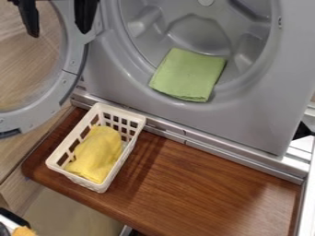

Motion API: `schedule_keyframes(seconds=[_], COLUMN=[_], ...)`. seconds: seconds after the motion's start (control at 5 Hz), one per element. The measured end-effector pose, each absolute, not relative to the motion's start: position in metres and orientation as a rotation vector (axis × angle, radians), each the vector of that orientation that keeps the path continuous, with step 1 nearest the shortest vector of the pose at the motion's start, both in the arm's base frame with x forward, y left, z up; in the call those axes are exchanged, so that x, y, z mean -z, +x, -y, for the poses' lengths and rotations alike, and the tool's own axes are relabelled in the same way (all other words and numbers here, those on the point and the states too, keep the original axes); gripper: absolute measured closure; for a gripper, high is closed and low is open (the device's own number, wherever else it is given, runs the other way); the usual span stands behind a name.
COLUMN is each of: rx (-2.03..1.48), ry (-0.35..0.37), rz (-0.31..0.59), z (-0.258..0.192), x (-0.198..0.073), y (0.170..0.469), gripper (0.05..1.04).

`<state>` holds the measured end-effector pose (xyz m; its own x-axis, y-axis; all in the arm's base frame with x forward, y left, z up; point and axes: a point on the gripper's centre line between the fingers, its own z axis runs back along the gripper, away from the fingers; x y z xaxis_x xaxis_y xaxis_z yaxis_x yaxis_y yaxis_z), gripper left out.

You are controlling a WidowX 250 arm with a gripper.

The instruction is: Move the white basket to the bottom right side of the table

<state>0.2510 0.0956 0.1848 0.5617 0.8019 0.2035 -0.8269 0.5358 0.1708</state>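
Observation:
At the top left, my gripper (58, 30) hangs over the round door, its two black fingers wide apart with nothing between them. Below it and a little to the right, well away from the fingers, the white basket (83, 181) stands upright on the left part of the brown wooden table (203, 184). A crumpled yellow cloth (98, 153) lies inside the basket.
Behind the table is a grey washing machine (246, 117) with a folded green cloth (189, 75) at its drum opening. Its open round door (58, 94) stands at the left. A metal edge runs along the table's back, and an orange item (23, 231) shows at bottom left.

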Motion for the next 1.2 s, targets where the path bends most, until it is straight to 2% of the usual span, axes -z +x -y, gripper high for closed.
schedule_keyframes(seconds=[0.2, 0.4, 0.6, 1.0, 1.2], rx=[-0.956, -0.734, -0.531, -0.221, -0.166], ry=[0.264, 0.261, 0.199, -0.023, -0.005], rz=[0.077, 0.086, 0.139, 0.174, 0.109], z=[-0.095, -0.087, -0.078, -0.050, -0.035], x=[-0.178, -0.158, -0.132, -0.046, -0.019], y=[0.251, 0.257, 0.265, 0.283, 0.288], gripper=[0.084, 0.083, 0.083, 0.084, 0.083])
